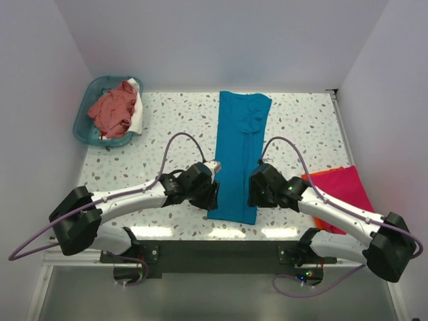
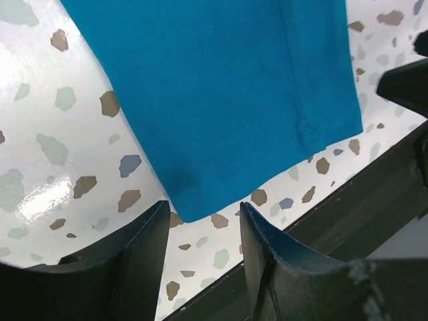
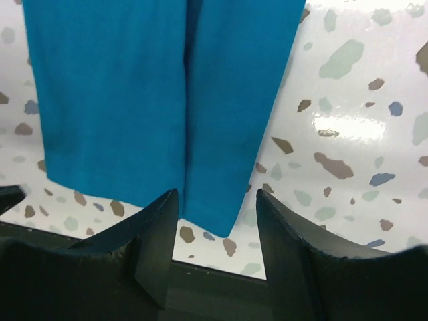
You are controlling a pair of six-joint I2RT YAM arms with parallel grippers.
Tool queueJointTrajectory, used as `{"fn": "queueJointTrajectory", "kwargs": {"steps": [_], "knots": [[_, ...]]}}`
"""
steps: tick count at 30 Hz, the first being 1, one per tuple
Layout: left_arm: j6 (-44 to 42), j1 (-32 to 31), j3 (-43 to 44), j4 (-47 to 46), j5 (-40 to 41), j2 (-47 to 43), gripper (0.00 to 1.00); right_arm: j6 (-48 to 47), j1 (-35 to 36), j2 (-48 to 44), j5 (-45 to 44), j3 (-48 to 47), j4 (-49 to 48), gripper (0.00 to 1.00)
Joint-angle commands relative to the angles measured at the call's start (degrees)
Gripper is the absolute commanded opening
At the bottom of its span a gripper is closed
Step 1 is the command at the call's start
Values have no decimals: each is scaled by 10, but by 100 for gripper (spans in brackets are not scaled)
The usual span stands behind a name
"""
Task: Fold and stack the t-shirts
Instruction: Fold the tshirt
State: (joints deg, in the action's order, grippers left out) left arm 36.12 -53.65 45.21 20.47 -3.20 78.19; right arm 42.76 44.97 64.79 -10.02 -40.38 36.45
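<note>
Tabletop [image 1: 301,120] holds teal t-shirt [image 1: 237,154] between left claw [image 2: 204,208] and right claw [image 3: 217,197], both open, empty.

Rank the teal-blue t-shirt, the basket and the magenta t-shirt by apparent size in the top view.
1. teal-blue t-shirt
2. teal plastic basket
3. magenta t-shirt, but this is unsure, since the right arm hides part of it.

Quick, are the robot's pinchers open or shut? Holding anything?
Left gripper: open, at a corner of the teal t-shirt, holding nothing.
Right gripper: open, holding nothing.
</note>
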Motion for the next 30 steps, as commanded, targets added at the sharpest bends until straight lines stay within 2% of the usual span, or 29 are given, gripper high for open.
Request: {"fn": "queueJointTrajectory", "kwargs": {"steps": [1, 10, 21, 27, 30], "knots": [[-18, -7, -13, 1, 6, 13, 51, 64, 21, -28, -23, 26, -2, 53], [-21, -11, -19, -14, 20, 41, 52, 113, 84, -13, -18, 72, -33, 53], [-19, -19, -16, -26, 22, 85, 49, 117, 91, 8, -13, 92, -59, 52], [-15, -21, -14, -30, 21, 92, 40, 120, 91, 16, -2, 101, -75, 41], [-11, -21, -16, -28, 22, 90, 26, 121, 90, 20, 5, 108, -83, 32]]}}
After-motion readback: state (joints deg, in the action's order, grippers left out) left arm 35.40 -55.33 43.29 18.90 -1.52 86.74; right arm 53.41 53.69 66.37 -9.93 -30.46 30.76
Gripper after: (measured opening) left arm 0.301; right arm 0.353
